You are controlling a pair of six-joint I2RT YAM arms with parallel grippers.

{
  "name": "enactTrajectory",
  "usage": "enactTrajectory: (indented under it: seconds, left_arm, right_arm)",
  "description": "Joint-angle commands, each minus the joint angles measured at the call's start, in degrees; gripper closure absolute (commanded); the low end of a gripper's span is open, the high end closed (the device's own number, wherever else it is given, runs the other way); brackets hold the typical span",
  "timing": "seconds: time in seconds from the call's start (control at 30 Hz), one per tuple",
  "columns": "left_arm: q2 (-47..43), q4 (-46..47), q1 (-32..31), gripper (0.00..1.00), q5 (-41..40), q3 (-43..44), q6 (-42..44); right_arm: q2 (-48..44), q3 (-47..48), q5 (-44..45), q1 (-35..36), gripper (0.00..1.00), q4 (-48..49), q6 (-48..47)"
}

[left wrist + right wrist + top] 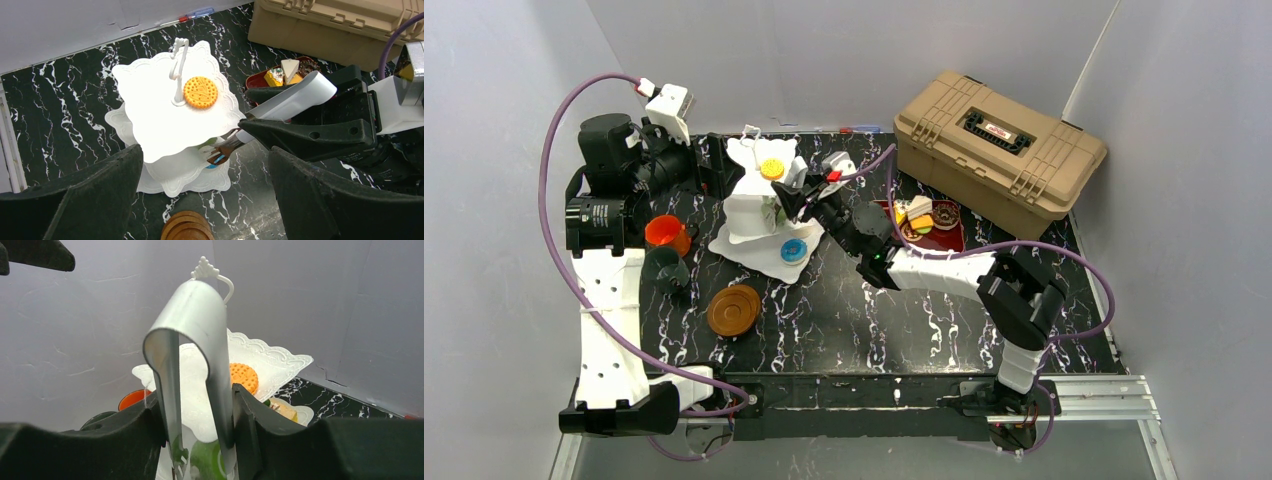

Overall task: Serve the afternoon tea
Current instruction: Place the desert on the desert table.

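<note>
While the right end effector (200, 445) presses on the metal tongs (192, 315), its two fingers touch the blades from either side, and the bent end of the tongs stands up between them. Below the fingers, at the tips of the tongs, sits a green pastry (205, 462). Whether the tips pinch it or only stand around it cannot be told.

The long axis of the tongs runs steeply down across the fingers of this end effector. It enters the white stand (150, 100) from the side, so the tips are under the top plate and over the middle plate. An orange biscuit (200, 92) lies on the top plate, above and beyond the tips. A blue donut (793, 250) lies on the lowest plate, below them.

The right arm is clearly the nearer one to the pastry. Probably it must loosen its grip to set the pastry down, then draw back out to the side. Lifting would strike the top plate.

The left end effector (204, 165) hangs above the stand with its fingers wide apart, holding nothing. Below it and nearer to the arm bases, the brown saucers (733, 310) are stacked on the counter (874, 320). The orange cup (666, 233) and the dark cup (667, 268) stand beside its arm. Behind the right end effector is a red tray (951, 243) with more pastries, and farther back the tan toolbox (999, 140).
</note>
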Motion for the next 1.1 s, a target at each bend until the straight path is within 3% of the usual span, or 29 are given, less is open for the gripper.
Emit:
enactTrajectory:
  seconds: [0.0, 0.47, 0.8, 1.07]
  left_arm:
    - [-1.5, 0.2, 0.3, 0.06, 1.0, 1.0, -0.1]
    - [-1.6, 0.2, 0.3, 0.06, 1.1, 0.7, -0.2]
    - [-1.7, 0.3, 0.3, 0.06, 1.6, 0.4, -0.5]
    - [-1.7, 0.3, 0.3, 0.06, 1.9, 0.4, -0.6]
  right_arm:
    - [0.0, 3.4, -0.5, 0.2, 0.48, 3.1, -0.2]
    - [-6.8, -1.6, -0.5, 0.2, 0.49, 3.4, -0.2]
    - [-20.6, -17.8, 5.1, 0.0, 0.5, -1.0, -0.8]
    - [-27.4, -25.6, 6.6, -8.8, 0.51, -6.0, -0.6]
